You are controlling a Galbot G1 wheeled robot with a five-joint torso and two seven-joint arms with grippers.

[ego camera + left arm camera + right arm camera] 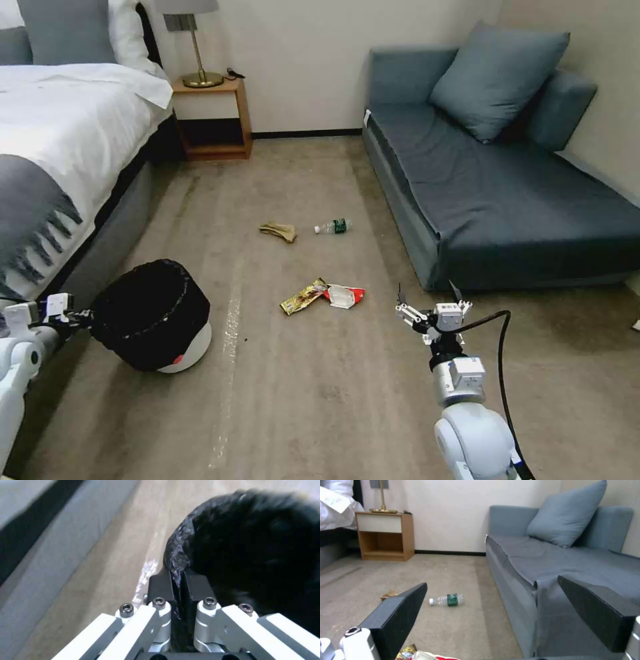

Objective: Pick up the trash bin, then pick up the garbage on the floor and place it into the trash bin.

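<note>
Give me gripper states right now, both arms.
Left gripper: shut on the trash bin, pinching its black bag rim.
Right gripper: open, holding nothing, above the carpet near the sofa.

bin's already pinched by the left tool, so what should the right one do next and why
Probably lower the right tool toward the red-and-white packet. Its fingers are spread open and empty, hanging above the carpet just right of that packet and the gold wrapper, the nearest litter. The left tool is clamped on the trash bin rim's black bag.

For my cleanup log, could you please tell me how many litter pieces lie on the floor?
4: tan paper beside bottle farther off; gold wrapper touching red-and-white packet nearer.
</note>
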